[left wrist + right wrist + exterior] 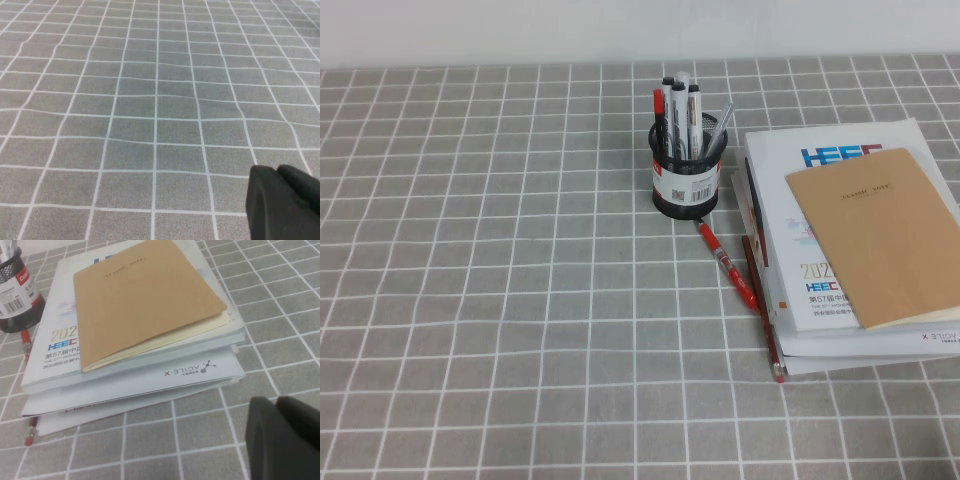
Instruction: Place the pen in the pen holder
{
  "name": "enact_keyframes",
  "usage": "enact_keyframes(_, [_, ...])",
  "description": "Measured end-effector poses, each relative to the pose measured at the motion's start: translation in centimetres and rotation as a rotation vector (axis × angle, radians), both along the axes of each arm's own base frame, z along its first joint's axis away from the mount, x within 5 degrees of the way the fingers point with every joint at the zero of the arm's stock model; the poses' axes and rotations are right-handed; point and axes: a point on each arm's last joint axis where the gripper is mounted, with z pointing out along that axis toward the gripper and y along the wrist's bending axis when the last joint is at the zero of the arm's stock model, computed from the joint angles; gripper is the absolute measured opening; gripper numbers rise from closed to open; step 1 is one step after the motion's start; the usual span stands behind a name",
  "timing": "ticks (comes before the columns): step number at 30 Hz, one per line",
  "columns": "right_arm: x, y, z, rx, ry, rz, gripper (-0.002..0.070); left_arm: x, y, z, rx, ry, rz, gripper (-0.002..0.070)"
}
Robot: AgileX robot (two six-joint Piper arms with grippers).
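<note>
Both grippers, left gripper [282, 202] and right gripper [282, 437], sit away from the black wire-mesh pen holder [687, 180]; both jaws are shut. Beside that holder the short red clear-middled pen [727, 264] lies ungrasped, so the whole task remains.

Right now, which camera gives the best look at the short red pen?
The high view: the pen lies whole on the cloth beside the pen holder. The right wrist view catches most of it by the books; the left wrist view shows none of it.

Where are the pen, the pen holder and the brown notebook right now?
pen [727, 266], high view, on its clear middle section.
pen holder [687, 181], high view, on the white label on its side.
brown notebook [882, 232], high view, on the middle of its cover.
</note>
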Motion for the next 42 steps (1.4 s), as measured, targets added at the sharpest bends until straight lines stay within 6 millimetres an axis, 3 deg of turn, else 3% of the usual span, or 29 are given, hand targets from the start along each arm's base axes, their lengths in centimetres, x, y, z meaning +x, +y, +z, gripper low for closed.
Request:
enact_keyframes(38, [0.00,0.01,0.00,0.002,0.000,0.000,-0.0013,0.00,0.00,0.00,0.000,0.000,0.000,-0.0006])
enact_keyframes(42, [0.04,0.32,0.20,0.110,-0.015,0.004,-0.0013,0.00,0.00,0.00,0.000,0.000,0.000,-0.0006])
